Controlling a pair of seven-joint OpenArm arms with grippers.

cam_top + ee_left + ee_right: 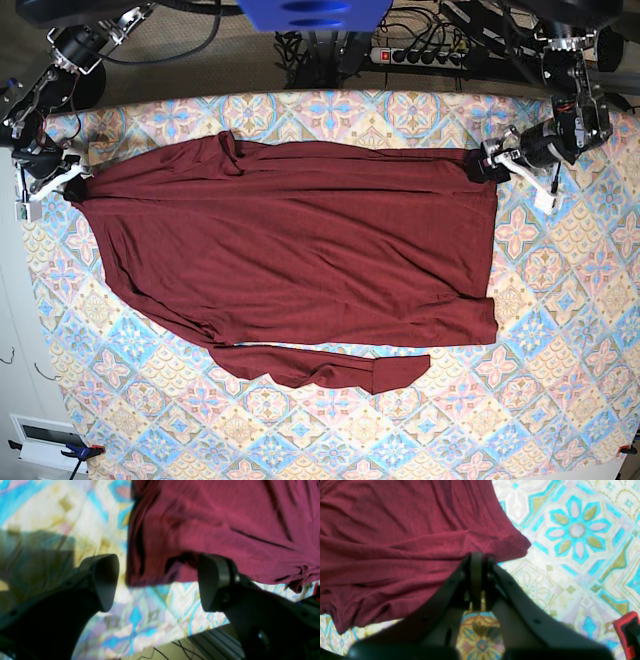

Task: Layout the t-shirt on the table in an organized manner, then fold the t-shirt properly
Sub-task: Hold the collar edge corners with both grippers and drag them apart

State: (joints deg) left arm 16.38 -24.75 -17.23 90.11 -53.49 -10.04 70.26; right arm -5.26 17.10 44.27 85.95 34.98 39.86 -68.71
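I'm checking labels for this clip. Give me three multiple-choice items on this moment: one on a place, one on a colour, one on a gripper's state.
1. Where does the loose sleeve lie in the base view?
A. below the shirt body
B. over the power strip
C. off the table

2. The t-shirt is:
A. blue
B. maroon
C. white

3. The left gripper is:
A. shut on the shirt
B. open
C. out of view

Key: 1 A, it stretches along the lower edge; 2 B, plain dark red cloth; 3 B, its fingers stand wide apart.

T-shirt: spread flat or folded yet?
Spread, not folded. In the base view the t-shirt lies opened wide across the table, with one long sleeve stretched along its lower edge.
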